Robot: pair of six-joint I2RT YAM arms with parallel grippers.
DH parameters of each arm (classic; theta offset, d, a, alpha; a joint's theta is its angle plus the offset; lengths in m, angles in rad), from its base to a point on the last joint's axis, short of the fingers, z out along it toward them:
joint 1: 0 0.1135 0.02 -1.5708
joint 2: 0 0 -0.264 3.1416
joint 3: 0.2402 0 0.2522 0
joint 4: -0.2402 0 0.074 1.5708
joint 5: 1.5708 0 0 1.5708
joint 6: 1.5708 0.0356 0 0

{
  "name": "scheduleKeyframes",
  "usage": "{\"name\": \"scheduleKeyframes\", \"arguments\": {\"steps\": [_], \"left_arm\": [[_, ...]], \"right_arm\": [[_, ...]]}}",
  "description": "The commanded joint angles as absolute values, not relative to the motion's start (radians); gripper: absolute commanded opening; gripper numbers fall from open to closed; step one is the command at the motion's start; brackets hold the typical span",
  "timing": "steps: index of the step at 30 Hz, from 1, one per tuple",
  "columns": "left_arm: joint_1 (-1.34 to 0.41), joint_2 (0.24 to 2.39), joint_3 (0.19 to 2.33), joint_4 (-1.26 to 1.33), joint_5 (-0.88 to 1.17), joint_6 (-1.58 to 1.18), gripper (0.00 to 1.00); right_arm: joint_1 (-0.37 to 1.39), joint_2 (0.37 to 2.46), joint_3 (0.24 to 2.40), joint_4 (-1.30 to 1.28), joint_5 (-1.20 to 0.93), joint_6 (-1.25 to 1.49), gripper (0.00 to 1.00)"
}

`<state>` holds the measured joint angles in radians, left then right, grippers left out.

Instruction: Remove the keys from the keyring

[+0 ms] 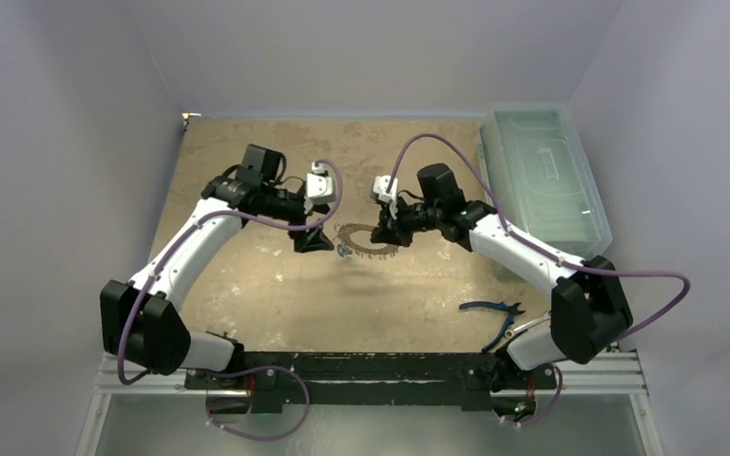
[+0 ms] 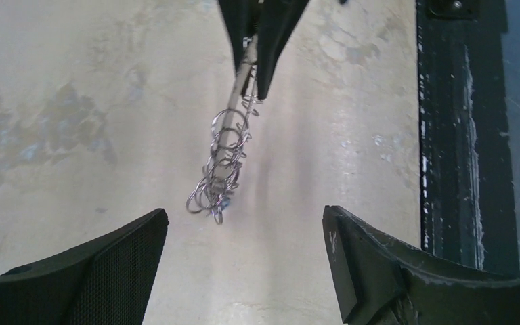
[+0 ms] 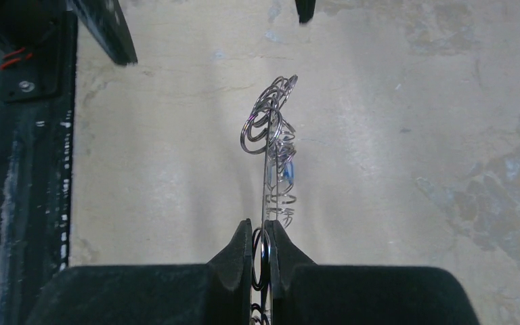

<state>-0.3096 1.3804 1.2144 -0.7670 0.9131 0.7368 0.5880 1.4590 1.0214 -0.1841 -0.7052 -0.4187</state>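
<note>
The keyring [image 1: 366, 239] hangs well above the table between my two grippers. It appears edge-on in both wrist views, as a thin grey ring [image 3: 269, 145] fringed with small silvery loops and keys [image 2: 222, 162]. One key has a blue head [image 3: 286, 170]. My right gripper [image 3: 261, 233] is shut on the ring's near rim, and its black fingers [image 2: 261, 40] pinch the ring from the far side in the left wrist view. My left gripper [image 2: 244, 220] stands wide open just short of the ring's other end, with nothing between its fingers. It sits left of the ring [image 1: 316, 242].
A clear plastic box [image 1: 542, 176] stands at the back right. Blue-handled pliers [image 1: 489, 307] and a silver wrench [image 1: 499, 334] lie near the right arm's base. The black base rail [image 2: 460, 135] runs along the table's near edge.
</note>
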Motion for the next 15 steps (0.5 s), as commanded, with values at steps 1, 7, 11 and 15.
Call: {"name": "scheduleKeyframes", "arguments": {"steps": [1,7,11,15], "left_arm": [[-0.378,1.367,1.172,-0.758,0.936,0.808,0.85],[-0.457,1.407,1.151,-0.707,0.943,0.801,0.84],[-0.484,1.430,1.146,-0.676,0.951,0.776,0.71],[-0.520,1.444,1.140,-0.677,0.955,0.759,0.51]], "right_arm": [[0.590,1.447,1.070,-0.276,-0.831,-0.390,0.00],[0.591,1.449,1.097,-0.331,-0.901,-0.393,0.00],[0.592,1.459,1.139,-0.389,-0.944,-0.423,0.00],[0.592,1.454,1.161,-0.416,-0.956,-0.428,0.00]]}}
